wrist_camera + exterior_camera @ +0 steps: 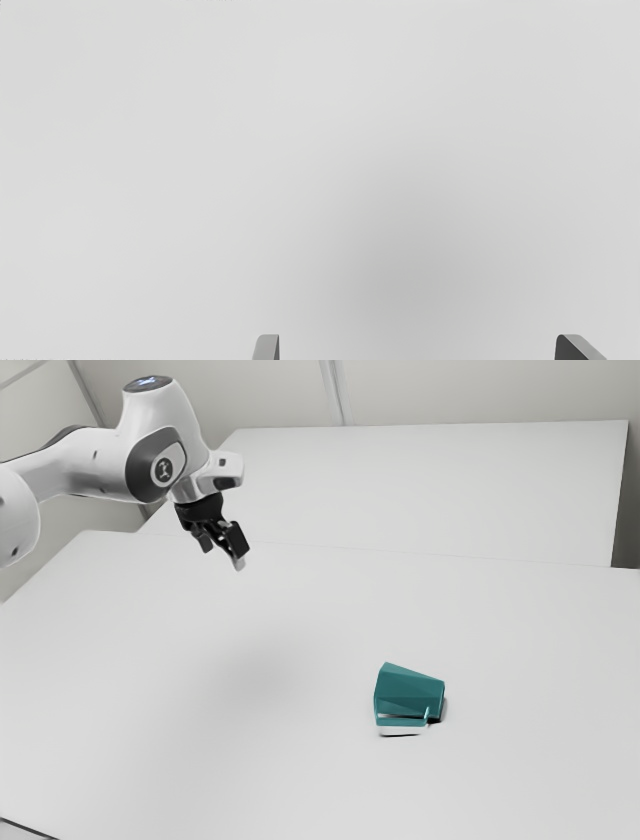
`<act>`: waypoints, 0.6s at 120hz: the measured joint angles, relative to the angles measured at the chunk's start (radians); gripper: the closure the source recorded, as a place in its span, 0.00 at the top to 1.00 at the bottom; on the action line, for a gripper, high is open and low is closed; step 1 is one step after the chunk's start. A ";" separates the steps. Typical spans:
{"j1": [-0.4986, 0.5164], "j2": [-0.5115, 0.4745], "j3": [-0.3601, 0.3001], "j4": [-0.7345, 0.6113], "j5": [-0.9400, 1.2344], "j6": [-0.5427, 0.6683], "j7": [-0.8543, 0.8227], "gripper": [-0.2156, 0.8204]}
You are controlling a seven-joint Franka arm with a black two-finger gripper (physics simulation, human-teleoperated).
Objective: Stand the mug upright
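In the exterior view my gripper [226, 552] hangs high above the table, up and to the exterior view's left of the mug, well apart from it. The wrist view has the gripper [417, 345] open, its two fingertips wide apart with nothing between them. A teal mug [407, 693] lies on its side on the table, its narrower end toward the exterior view's right. Its handle [403, 722] is on the side nearest the exterior camera, low by the tabletop.
The white tabletop [220, 750] stretches under the arm and around the mug. Behind it, a second white surface [430, 490] stands toward the wall. A soft shadow falls on the table below the hand.
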 joint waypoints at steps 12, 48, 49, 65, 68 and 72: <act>-0.009 -0.049 -0.001 -0.060 -0.009 0.017 -0.025 0.79; -0.040 -0.145 0.000 -0.277 -0.346 0.054 -0.063 0.79; -0.041 -0.143 0.000 -0.280 -0.356 0.054 -0.063 0.79; -0.080 -0.104 0.002 -0.306 -0.487 0.060 -0.053 0.79; -0.093 -0.098 0.006 -0.312 -0.508 0.061 -0.051 0.79; -0.109 -0.094 0.011 -0.326 -0.537 0.062 -0.048 0.79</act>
